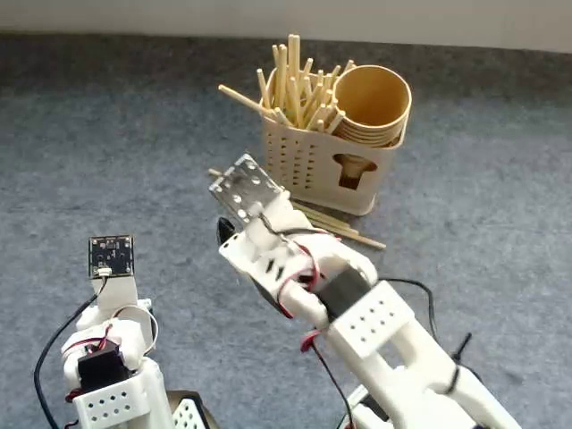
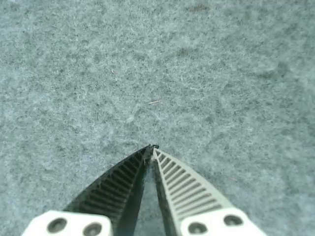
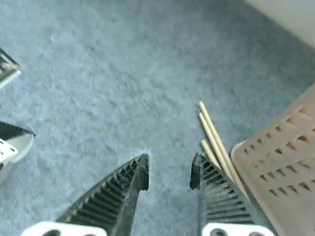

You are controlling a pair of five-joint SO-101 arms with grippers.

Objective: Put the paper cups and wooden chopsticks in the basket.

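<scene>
High view: cream perforated plastic basket (image 1: pixel 322 165) stands at the far side of the grey carpeted table (image 1: pixel 125 134). It holds a stack of tan paper cups (image 1: pixel 374 100) and a bundle of wooden chopsticks (image 1: pixel 299 80). A few loose wooden chopsticks (image 1: pixel 344 230) lie flat against the basket's base, partly under the right arm (image 1: pixel 357 313). Left arm (image 1: pixel 107 357) sits well apart.

Left wrist view: left gripper (image 2: pixel 152 148) fingers pressed together, nothing between them, bare table below.

Right wrist view: right gripper (image 3: pixel 170 171) fingers spread, empty, well above the table. The loose sticks sit outside the gap, between one finger and the basket wall.

Risks, as I read it:
- Closing here likely grabs nothing.
- Sidestepping could shove the basket.
- Thin round sticks may roll or come up singly.
- The crowded bundle may block insertion.
</scene>
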